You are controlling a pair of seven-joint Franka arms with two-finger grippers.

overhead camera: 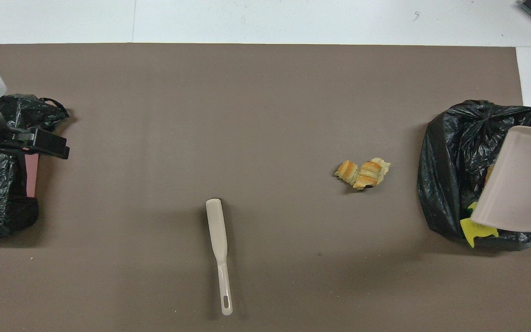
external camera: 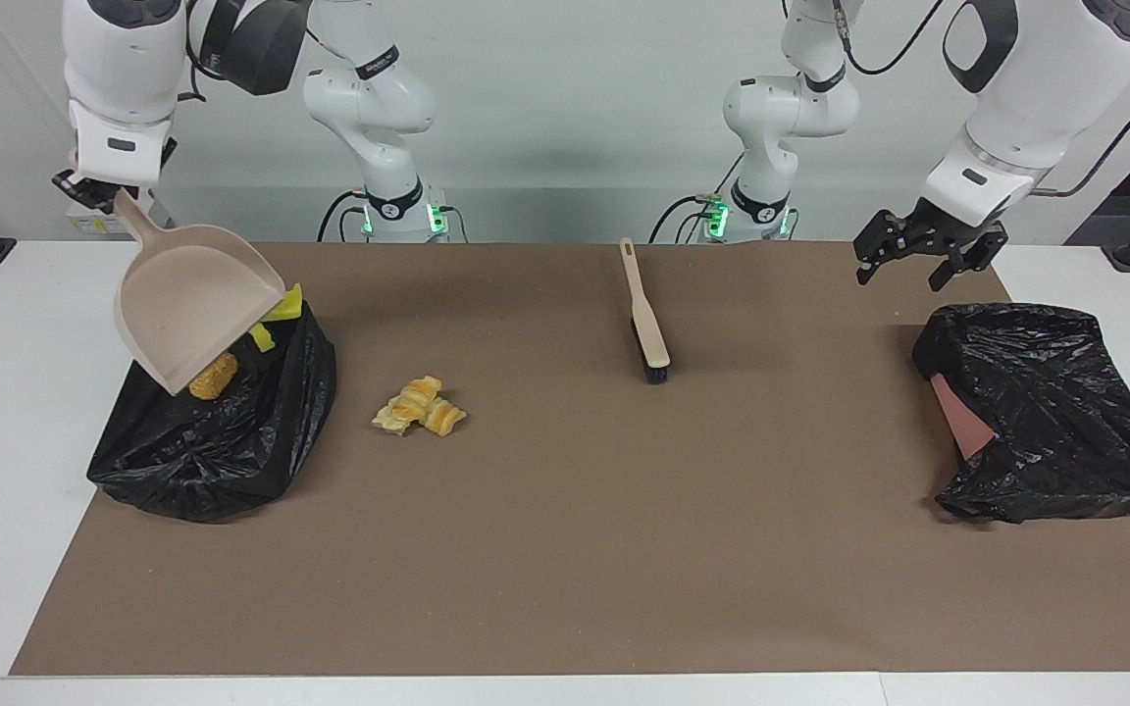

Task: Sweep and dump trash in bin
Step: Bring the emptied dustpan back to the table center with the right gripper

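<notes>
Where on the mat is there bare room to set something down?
Bare mat lies between the brush and the bag at the left arm's end, and along the whole edge farthest from the robots. It is crowded around the pastry beside the bin.

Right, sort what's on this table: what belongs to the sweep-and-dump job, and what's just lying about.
Part of the job:
- yellow sponge bits and orange-brown lump, in the black-bagged bin
- pastry chunks, loose on the mat
- dustpan, tipped over the bin, held by the right gripper
- brush, lying on the mat

Lying about:
- second black bag, below the open, empty left gripper
</notes>
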